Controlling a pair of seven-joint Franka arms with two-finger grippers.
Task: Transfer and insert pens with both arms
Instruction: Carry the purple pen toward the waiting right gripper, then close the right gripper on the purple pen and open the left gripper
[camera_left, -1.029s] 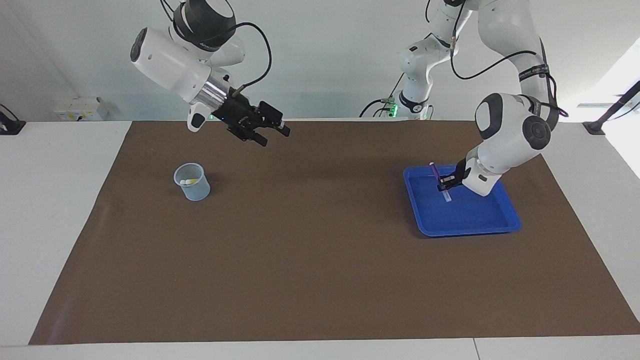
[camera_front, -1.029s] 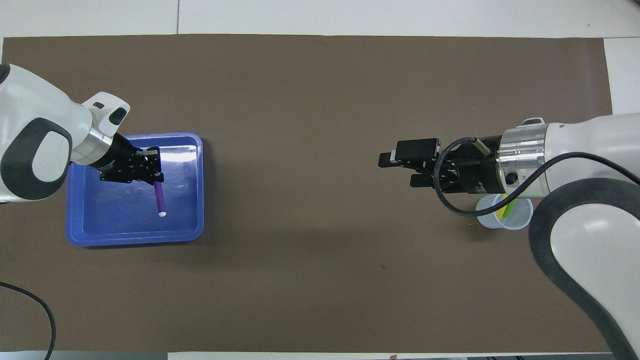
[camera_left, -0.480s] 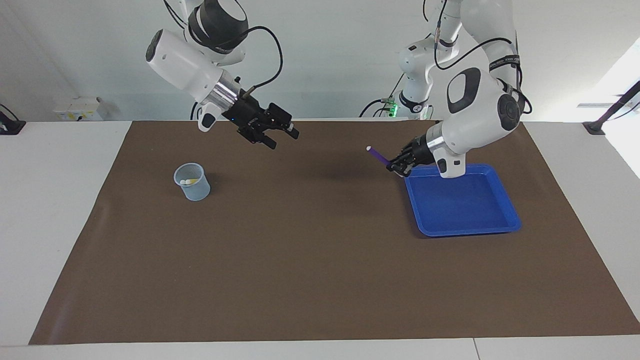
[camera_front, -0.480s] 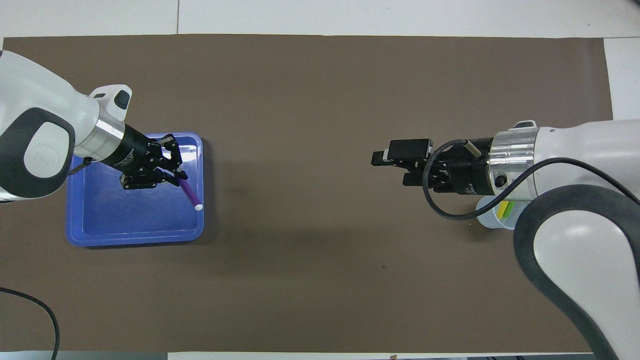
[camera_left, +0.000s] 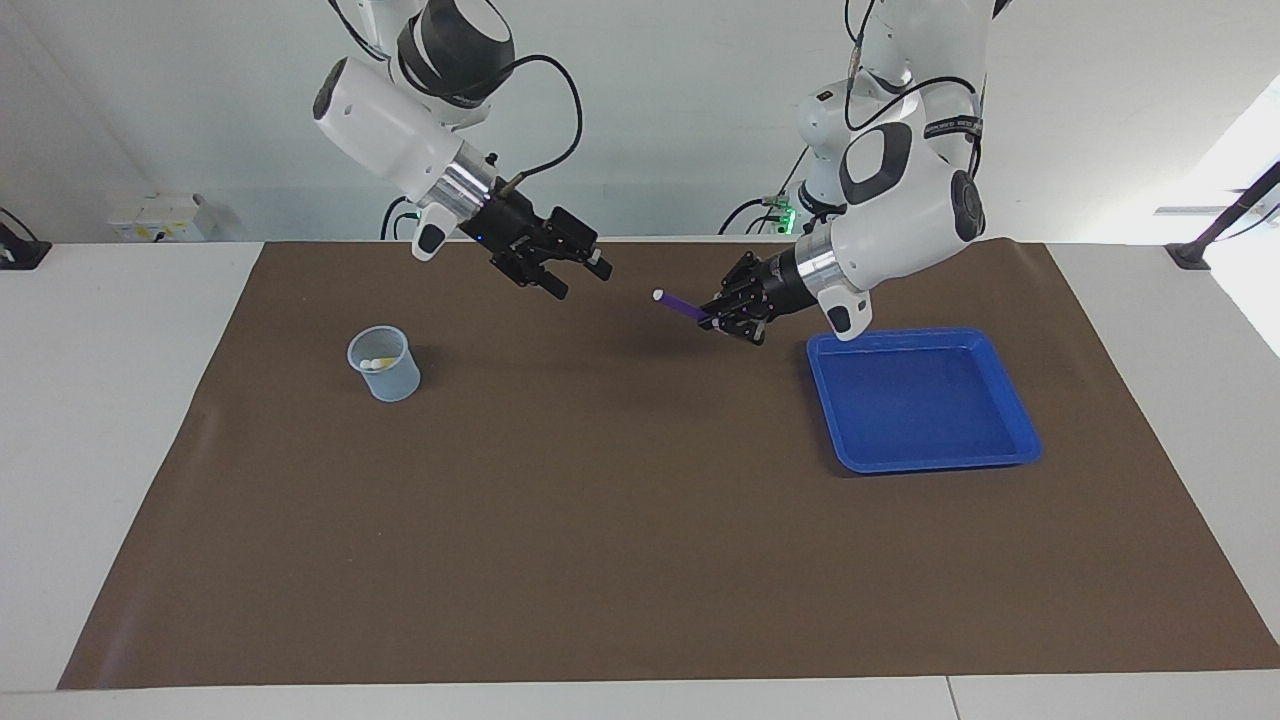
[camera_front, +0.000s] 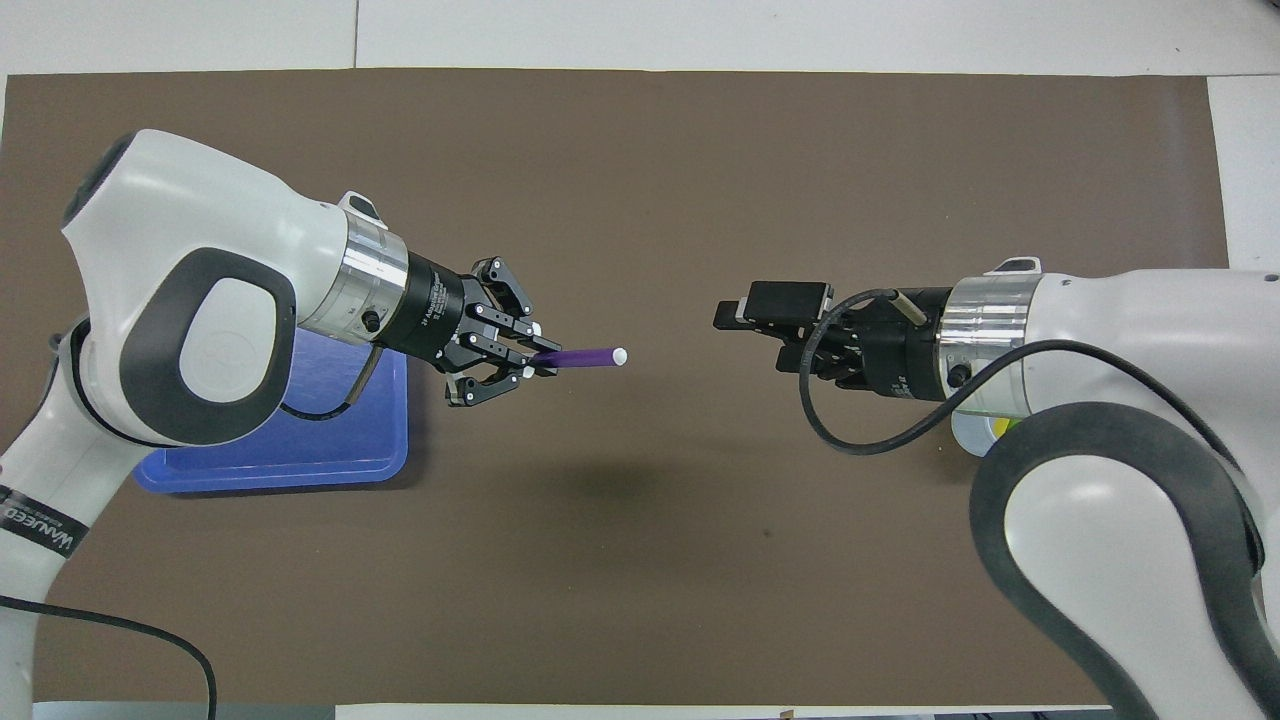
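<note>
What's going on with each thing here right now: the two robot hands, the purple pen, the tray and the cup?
Left gripper: shut on the slim purple marker pen, up over the brown mat.
Purple marker pen: held in the air, pale end toward the right gripper.
Right gripper: jaws open, holding nothing, over the mat.
Shallow blue plastic tray: no pens in it.
Clear plastic cup: upright, pens inside.

Pale wall (camera_left: 680, 120); white table (camera_left: 110, 400), brown mat (camera_left: 620, 520); daylight at edge.

Three pens (camera_left: 678, 304), one cup (camera_left: 384, 364), one tray (camera_left: 1010, 400), two arms (camera_left: 395, 100).
</note>
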